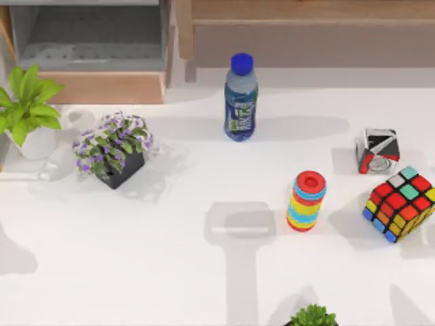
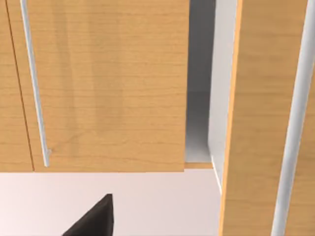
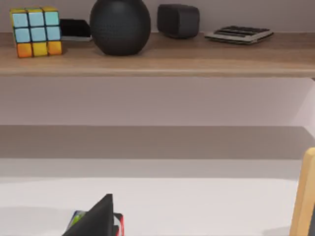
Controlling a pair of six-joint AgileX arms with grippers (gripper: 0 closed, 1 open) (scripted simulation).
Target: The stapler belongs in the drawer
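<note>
A flat grey shadow lies on the white table, a little below its centre. The drawer (image 1: 102, 87) stands pulled out at the top left, with its grey inside showing behind the light-brown front panel. A dark part of my left gripper (image 2: 93, 221) shows in the left wrist view, in front of light wooden panels (image 2: 108, 88) with a white bar handle. A dark part of my right gripper (image 3: 96, 221) shows in the right wrist view, low over the white table.
A water bottle (image 1: 240, 98) stands above the grey shadow. A purple flower pot (image 1: 114, 149) and a green plant (image 1: 27, 112) sit left. A ring stack (image 1: 306, 201), a colour cube (image 1: 399, 204) and a small cube (image 1: 378, 151) sit right. A long grey recess (image 1: 306, 44) runs along the back.
</note>
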